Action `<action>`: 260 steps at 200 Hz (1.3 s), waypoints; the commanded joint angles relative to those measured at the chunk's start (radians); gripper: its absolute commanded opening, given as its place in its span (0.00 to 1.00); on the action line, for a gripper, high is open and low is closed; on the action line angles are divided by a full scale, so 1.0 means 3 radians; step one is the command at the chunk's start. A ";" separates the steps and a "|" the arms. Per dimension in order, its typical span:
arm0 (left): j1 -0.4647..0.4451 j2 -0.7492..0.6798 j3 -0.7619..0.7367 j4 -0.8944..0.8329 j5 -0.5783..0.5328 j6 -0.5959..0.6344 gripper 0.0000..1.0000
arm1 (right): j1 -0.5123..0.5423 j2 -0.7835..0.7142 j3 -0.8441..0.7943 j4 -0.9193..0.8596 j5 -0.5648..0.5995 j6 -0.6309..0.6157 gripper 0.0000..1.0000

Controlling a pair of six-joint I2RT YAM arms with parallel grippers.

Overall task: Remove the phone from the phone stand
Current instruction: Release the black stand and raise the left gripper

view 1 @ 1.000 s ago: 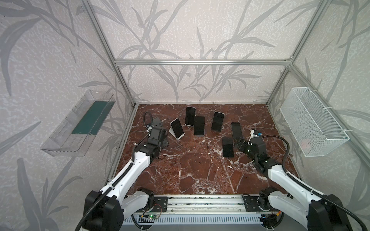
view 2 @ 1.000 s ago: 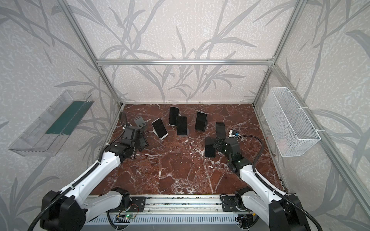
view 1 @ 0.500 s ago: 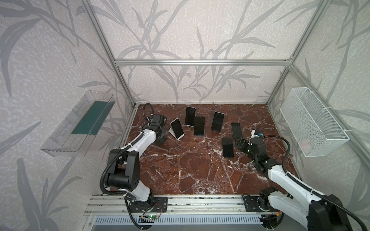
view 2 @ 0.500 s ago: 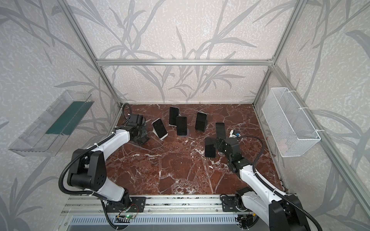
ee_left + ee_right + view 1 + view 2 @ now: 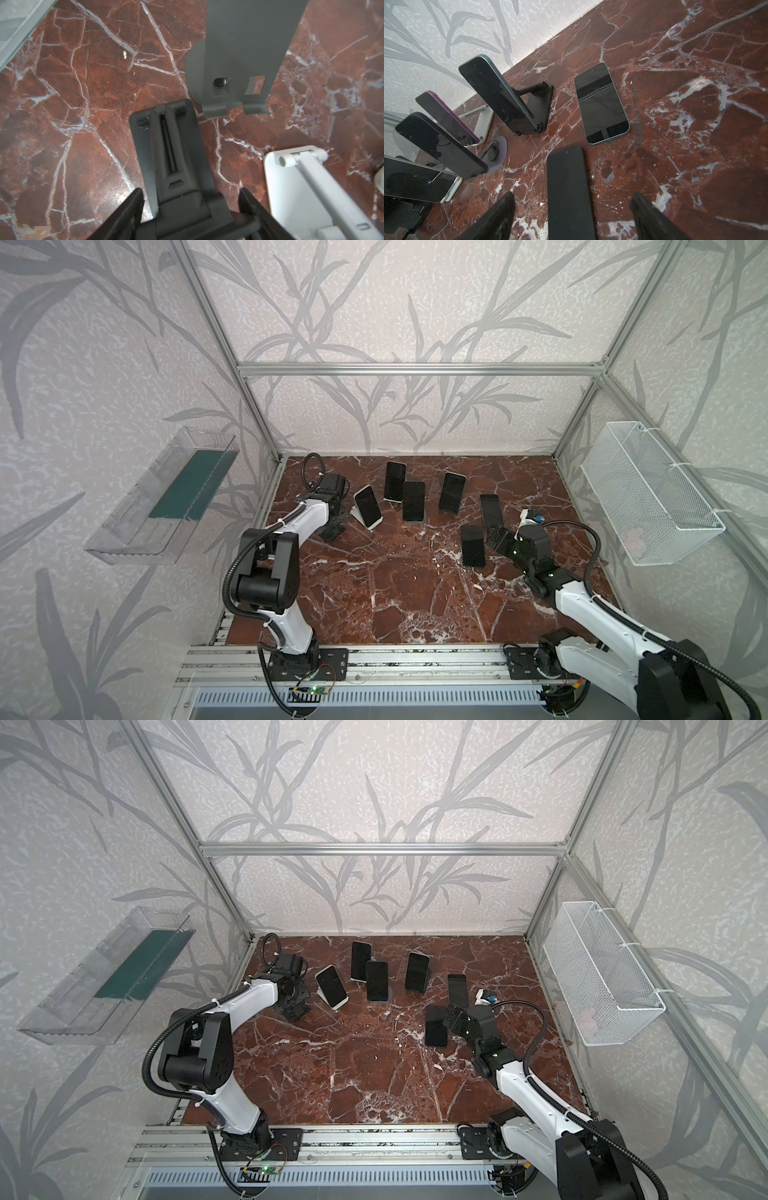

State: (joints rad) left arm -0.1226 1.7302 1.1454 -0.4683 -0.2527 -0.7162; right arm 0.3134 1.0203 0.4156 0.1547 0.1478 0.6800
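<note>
I count six phones (image 5: 413, 501) and six stands (image 5: 357, 515), four phones propped, two flat, one flat phone (image 5: 566, 176) lying between the right gripper's (image 5: 573, 195) spread fingers, the left gripper (image 5: 190, 191) spread around the empty black stand (image 5: 166, 145).

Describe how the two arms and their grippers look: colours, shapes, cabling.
Both arms, left arm and right arm, have smooth white link shells between bulky black joint housings. A black corrugated hose loops along each, tied on with white cable ties. The left gripper and right gripper are all black, with flat tapering fingers.
</note>
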 commanded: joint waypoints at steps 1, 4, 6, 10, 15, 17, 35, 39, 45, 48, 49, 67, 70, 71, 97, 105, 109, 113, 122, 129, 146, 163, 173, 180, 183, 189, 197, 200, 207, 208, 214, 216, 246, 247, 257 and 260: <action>0.0020 -0.0034 0.0085 -0.0178 0.0033 0.0020 0.81 | 0.0019 0.0001 0.0012 0.0074 0.0008 -0.0023 0.87; 0.0020 -0.0039 0.0091 -0.0194 0.0043 0.0031 0.82 | 0.0019 0.0000 0.0013 0.0073 0.0006 -0.0022 0.87; 0.0020 -0.0044 0.0098 -0.0207 0.0047 0.0034 0.82 | 0.0019 0.0000 0.0012 0.0072 0.0006 -0.0023 0.87; 0.0020 -0.0056 0.0111 -0.0237 0.0059 0.0047 0.84 | 0.0019 -0.0003 0.0011 0.0072 0.0008 -0.0021 0.87; 0.0020 -0.0078 0.0123 -0.0266 0.0065 0.0055 0.86 | 0.0019 -0.0006 0.0011 0.0072 0.0008 -0.0022 0.87; 0.0020 -0.0083 0.0128 -0.0278 0.0073 0.0059 0.86 | 0.0019 -0.0006 0.0011 0.0072 0.0007 -0.0022 0.87; 0.0020 -0.0206 0.0136 -0.0343 0.0100 0.0093 0.89 | 0.0019 -0.0021 0.0013 0.0062 -0.0002 -0.0026 0.87; 0.0017 -0.0250 0.0135 -0.0359 0.0095 0.0101 0.90 | 0.0017 -0.0027 0.0018 0.0062 -0.0002 -0.0025 0.87; 0.0016 -0.0316 0.0123 -0.0374 0.0088 0.0112 0.91 | 0.0019 -0.0032 0.0016 0.0057 -0.0007 -0.0027 0.87; 0.0018 -0.0349 0.0117 -0.0375 0.0086 0.0123 0.91 | 0.0019 -0.0032 0.0017 0.0053 -0.0007 -0.0027 0.87; 0.0017 -0.0361 0.0116 -0.0376 0.0086 0.0128 0.91 | 0.0019 -0.0034 0.0016 0.0052 -0.0007 -0.0027 0.87; 0.0014 -0.0613 0.0044 -0.0377 0.0116 0.0175 0.93 | 0.0019 -0.0046 0.0021 0.0044 -0.0017 -0.0031 0.87; 0.0015 -0.0664 0.0034 -0.0377 0.0119 0.0188 0.93 | 0.0019 -0.0049 0.0021 0.0042 -0.0022 -0.0027 0.87; 0.0015 -0.0677 0.0031 -0.0377 0.0120 0.0194 0.93 | 0.0019 -0.0053 0.0021 0.0042 -0.0022 -0.0027 0.87; 0.0012 -0.1241 -0.0071 -0.0389 0.0084 0.0242 0.93 | 0.0020 -0.0062 0.0031 0.0011 -0.0067 -0.0016 0.87; 0.0006 -0.1475 -0.0177 -0.0267 0.0139 0.0255 0.93 | 0.0021 -0.0054 0.0031 0.0017 -0.0083 -0.0007 0.87; 0.0007 -0.1602 -0.0250 -0.0170 0.0188 0.0262 0.93 | 0.0024 -0.0049 0.0027 0.0017 -0.0084 -0.0009 0.87; 0.0005 -0.1721 -0.0315 -0.0043 0.0245 0.0270 0.93 | 0.0028 -0.0040 0.0026 0.0022 -0.0084 -0.0005 0.87; -0.0024 -0.1999 -0.0515 0.0239 0.0311 0.0236 0.92 | 0.0029 -0.0013 0.0026 0.0033 -0.0074 -0.0002 0.87; -0.0067 -0.2169 -0.0657 0.0494 0.0315 0.0210 0.90 | 0.0034 0.0015 0.0026 0.0043 -0.0066 -0.0004 0.87; -0.0172 -0.2315 -0.0734 0.0818 0.0311 0.0199 0.89 | 0.0057 0.0102 0.0026 0.0081 -0.0076 0.0014 0.87; -0.0195 -0.2120 -0.0435 0.0753 0.0491 0.0199 0.89 | 0.0116 0.0186 0.0060 0.0095 -0.0060 -0.0023 0.86; -0.0213 -0.1984 -0.0281 0.0764 0.0634 0.0180 0.89 | 0.0157 0.0213 0.0079 0.0080 0.0002 -0.0057 0.86; -0.0238 -0.1898 -0.0198 0.0836 0.0701 0.0173 0.89 | 0.0183 0.0219 0.0087 0.0073 0.0043 -0.0087 0.86; -0.0253 -0.1869 -0.0174 0.0876 0.0724 0.0173 0.89 | 0.0191 0.0219 0.0088 0.0070 0.0059 -0.0100 0.86; -0.0294 -0.1818 -0.0138 0.0960 0.0740 0.0180 0.89 | 0.0206 0.0215 0.0088 0.0067 0.0090 -0.0117 0.86; -0.0348 -0.1752 -0.0105 0.1073 0.0740 0.0210 0.89 | 0.0220 0.0214 0.0088 0.0067 0.0122 -0.0116 0.86; -0.0372 -0.1732 -0.0094 0.1113 0.0736 0.0223 0.89 | 0.0223 0.0214 0.0087 0.0067 0.0129 -0.0116 0.86; -0.0414 -0.1670 -0.0077 0.1217 0.0732 0.0268 0.89 | 0.0233 0.0214 0.0087 0.0072 0.0155 -0.0214 0.86; -0.0419 -0.1663 -0.0073 0.1230 0.0734 0.0274 0.89 | 0.0236 0.0214 0.0090 0.0072 0.0161 -0.0220 0.86; -0.0447 -0.1614 -0.0065 0.1300 0.0751 0.0306 0.89 | 0.0244 0.0223 0.0085 0.0077 0.0184 -0.0241 0.86; -0.0453 -0.1593 -0.0068 0.1324 0.0765 0.0314 0.89 | 0.0244 0.0227 0.0079 0.0085 0.0190 -0.0249 0.86; -0.0476 -0.1417 -0.0201 0.1580 0.1197 0.0550 0.89 | 0.0267 0.0318 0.0046 0.0207 0.0266 -0.0351 0.86; -0.0476 -0.1416 -0.0204 0.1581 0.1206 0.0556 0.89 | 0.0268 0.0320 0.0046 0.0209 0.0270 -0.0353 0.86; -0.0467 -0.1415 -0.0223 0.1587 0.1300 0.0579 0.90 | 0.0288 0.0322 0.0047 0.0220 0.0312 -0.0371 0.87; -0.0466 -0.1416 -0.0221 0.1584 0.1322 0.0582 0.90 | 0.0294 0.0318 0.0046 0.0221 0.0321 -0.0370 0.87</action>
State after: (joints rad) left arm -0.2665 1.3060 1.0924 -0.0681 0.0380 -0.6010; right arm 0.3885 1.1072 0.4175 0.1822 0.1947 0.6064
